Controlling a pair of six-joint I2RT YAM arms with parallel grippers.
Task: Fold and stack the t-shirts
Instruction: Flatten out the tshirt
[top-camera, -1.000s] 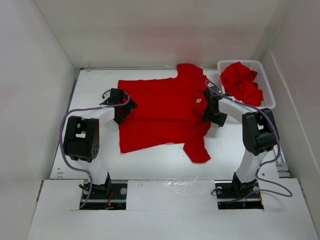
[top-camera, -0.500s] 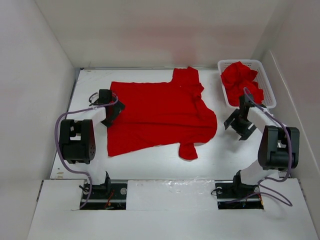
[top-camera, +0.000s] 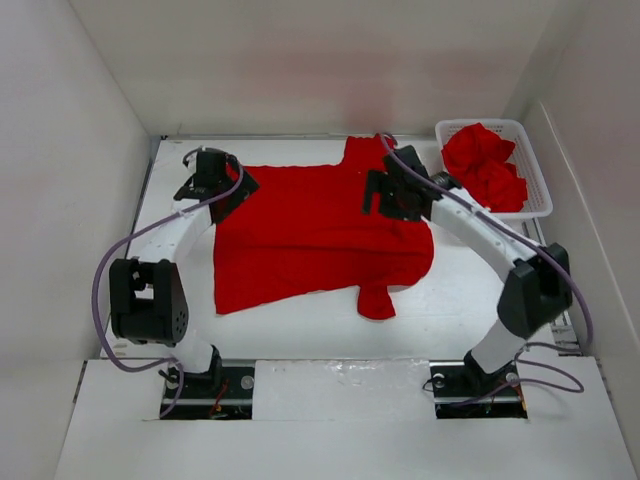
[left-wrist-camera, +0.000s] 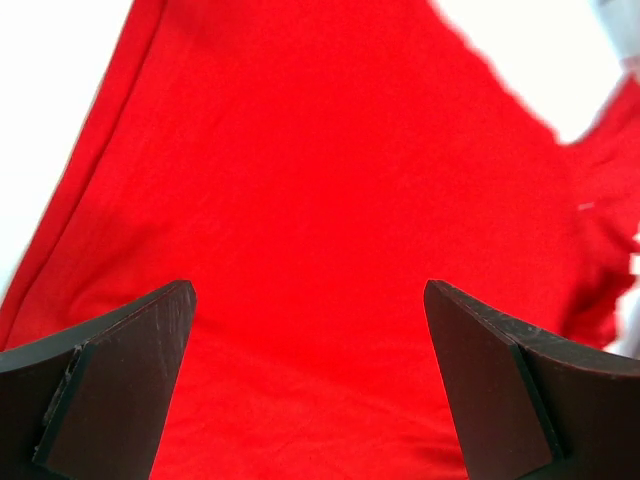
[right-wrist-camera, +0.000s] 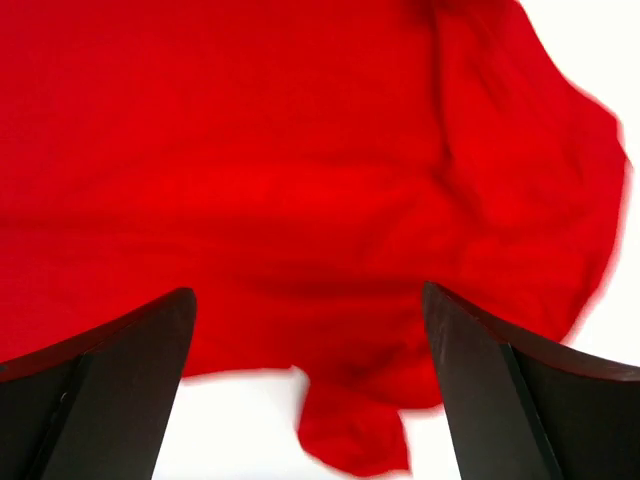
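One red t-shirt (top-camera: 310, 235) lies spread on the white table, its near sleeve (top-camera: 377, 300) crumpled and its right side bunched. My left gripper (top-camera: 228, 190) hovers open over the shirt's far left corner; in the left wrist view its gripper (left-wrist-camera: 308, 300) has only flat red cloth (left-wrist-camera: 320, 180) beneath. My right gripper (top-camera: 388, 195) hangs open above the far right part of the shirt. The right wrist view shows its gripper (right-wrist-camera: 308, 300) empty over the shirt (right-wrist-camera: 300, 150) and the crumpled sleeve (right-wrist-camera: 350, 430). More red t-shirts (top-camera: 485, 165) sit heaped in the basket.
A white mesh basket (top-camera: 541, 190) stands at the back right corner of the table. White walls enclose the table on the left, back and right. Purple cables loop along both arms.
The right arm swung out toward the basket and then back over the shirt's far right part. The left gripper moved farther back. The shirt slid left early, then lay still.
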